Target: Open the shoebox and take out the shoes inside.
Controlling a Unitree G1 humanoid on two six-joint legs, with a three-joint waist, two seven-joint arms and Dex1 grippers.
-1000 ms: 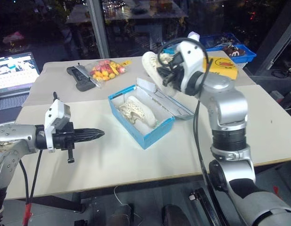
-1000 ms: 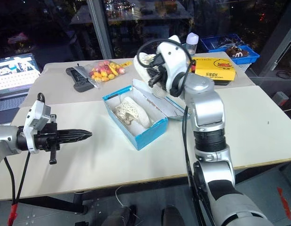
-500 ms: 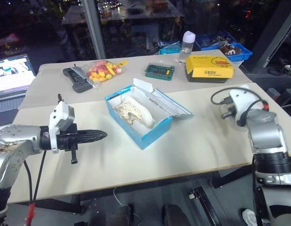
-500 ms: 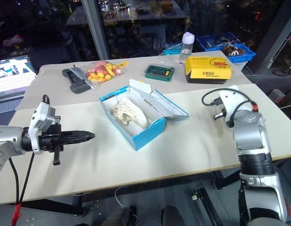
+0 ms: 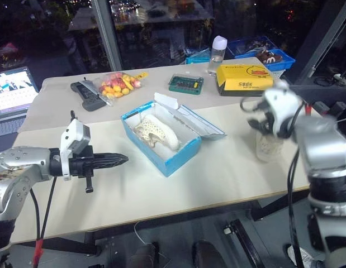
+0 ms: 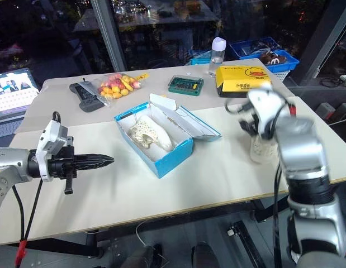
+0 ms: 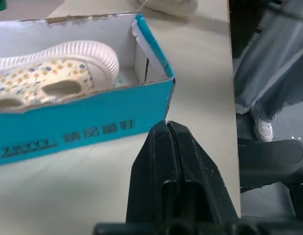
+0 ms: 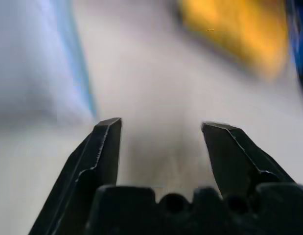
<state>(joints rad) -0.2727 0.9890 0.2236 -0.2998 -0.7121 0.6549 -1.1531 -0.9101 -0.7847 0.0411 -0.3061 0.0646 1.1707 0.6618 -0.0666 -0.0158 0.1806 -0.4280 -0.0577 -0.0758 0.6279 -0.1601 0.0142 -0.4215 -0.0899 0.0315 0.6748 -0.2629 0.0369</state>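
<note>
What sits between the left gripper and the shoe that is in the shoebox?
Only the shoebox's own blue wall. The left gripper points at its outer corner, and the shoe lies behind that wall; bare table in between.

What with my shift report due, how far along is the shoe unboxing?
Done: the box is open, and one shoe looks set out on the table beside the open right gripper. In hand: nothing; the left gripper is shut and empty, short of the box. Left: the second shoe lies in the box, to be taken out.
</note>
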